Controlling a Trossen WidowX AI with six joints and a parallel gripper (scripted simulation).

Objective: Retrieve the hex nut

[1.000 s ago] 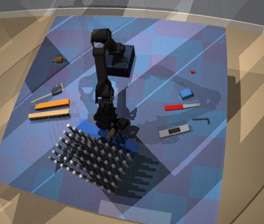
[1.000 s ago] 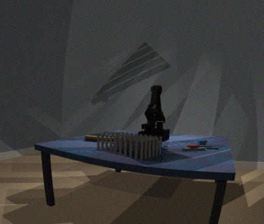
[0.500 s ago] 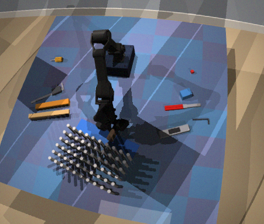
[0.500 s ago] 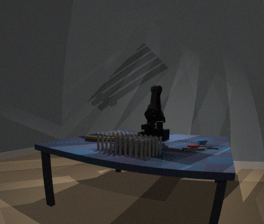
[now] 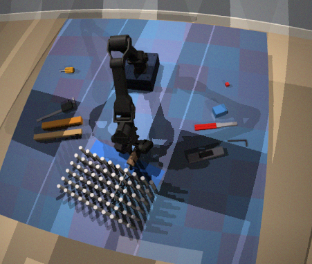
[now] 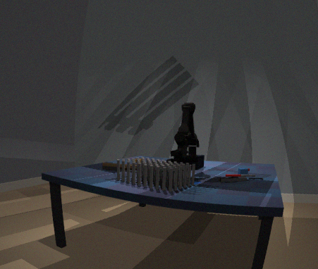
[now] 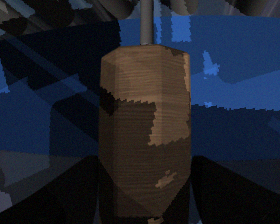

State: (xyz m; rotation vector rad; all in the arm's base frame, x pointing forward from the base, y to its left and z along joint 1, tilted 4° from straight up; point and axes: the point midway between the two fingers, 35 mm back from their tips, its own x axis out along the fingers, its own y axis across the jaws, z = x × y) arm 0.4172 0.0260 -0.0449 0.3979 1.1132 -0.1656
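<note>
My gripper (image 5: 133,155) (image 7: 145,166) is shut on the wooden handle (image 5: 131,159) (image 7: 141,75) of a tool. It holds the handle over the bright blue taped strip (image 5: 99,148) (image 7: 236,87), at the near edge of the spacer field. The tool's thin metal shaft (image 7: 147,22) runs forward from the handle toward the spacers. Its far end is hard to make out among them in the top view. The metal spacers (image 5: 102,158) (image 6: 151,177) stand in dense rows and appear upright. I cannot make out the hex nut in any view.
Left of the arm lie an orange bar (image 5: 62,123), a tan bar (image 5: 57,135), a dark-headed tool (image 5: 67,106) and a yellow screwdriver (image 5: 69,70). At right lie a red-handled tool (image 5: 205,126), a blue block (image 5: 219,110), a grey device (image 5: 216,152), a hex key (image 5: 246,141) and a red cube (image 5: 227,83).
</note>
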